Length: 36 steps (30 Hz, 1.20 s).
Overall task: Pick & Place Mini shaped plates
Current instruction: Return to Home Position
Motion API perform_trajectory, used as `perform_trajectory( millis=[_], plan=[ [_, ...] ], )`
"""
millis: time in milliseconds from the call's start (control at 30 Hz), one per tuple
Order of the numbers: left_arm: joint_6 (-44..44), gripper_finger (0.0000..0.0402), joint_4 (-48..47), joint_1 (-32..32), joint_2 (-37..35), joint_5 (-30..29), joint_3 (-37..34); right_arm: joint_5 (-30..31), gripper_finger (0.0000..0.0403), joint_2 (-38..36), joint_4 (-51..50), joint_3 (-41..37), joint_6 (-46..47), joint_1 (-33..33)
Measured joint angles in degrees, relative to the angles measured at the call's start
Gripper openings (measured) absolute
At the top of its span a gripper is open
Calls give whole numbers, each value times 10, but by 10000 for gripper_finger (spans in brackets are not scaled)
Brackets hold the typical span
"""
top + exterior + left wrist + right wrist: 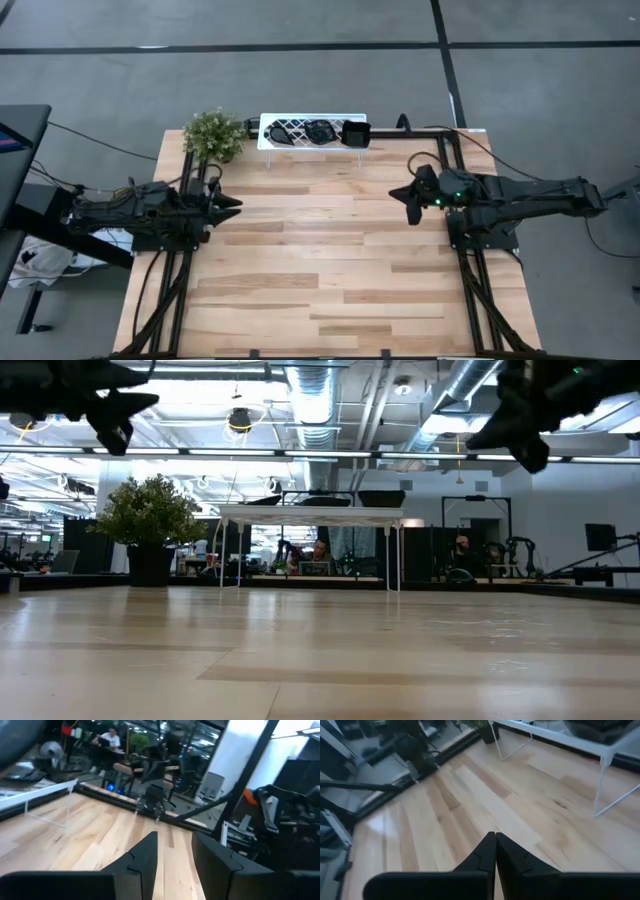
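Three glossy black mini shaped plates lie on top of a white rack [313, 146] at the table's far edge: a teardrop [282, 131], a rounded one [319, 131] and a square one [355, 133]. In the low view they show as dark shapes [381, 498] on the rack top [312, 512]. My left gripper [236, 204] hovers at the table's left side, open and empty, its two fingers apart [175, 837]. My right gripper [403, 196] hovers at the right side, shut with nothing between its fingers [495, 835]. Both hang well above the wood.
A small green potted plant [213, 135] stands left of the rack at the far left. Black frame rails [470, 270] and cables run along both sides of the table. The wooden top [320, 260] between the arms lies bare. People sit in the room beyond [320, 552].
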Motion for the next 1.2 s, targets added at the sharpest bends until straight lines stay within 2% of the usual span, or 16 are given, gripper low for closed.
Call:
perform_trajectory(
  millis=[267, 467, 600, 900, 1200],
  plan=[
    [35, 121, 1, 0, -32, 9, 0, 5, 4, -95, 12, -68, -1, 23],
    [36, 121, -3, 0, -31, 9, 0, 86, 6, -178, 97, -127, -56, 55],
    [36, 121, -3, 0, -31, 9, 0, 70, 4, -235, 169, -181, -94, 83],
    [50, 121, -2, 0, -30, 7, 0, 70, 5, -340, 155, -273, -92, 130],
    [44, 121, -1, 1, -31, -8, -20, 70, 6, -313, 163, -283, -96, 147]
  ],
)
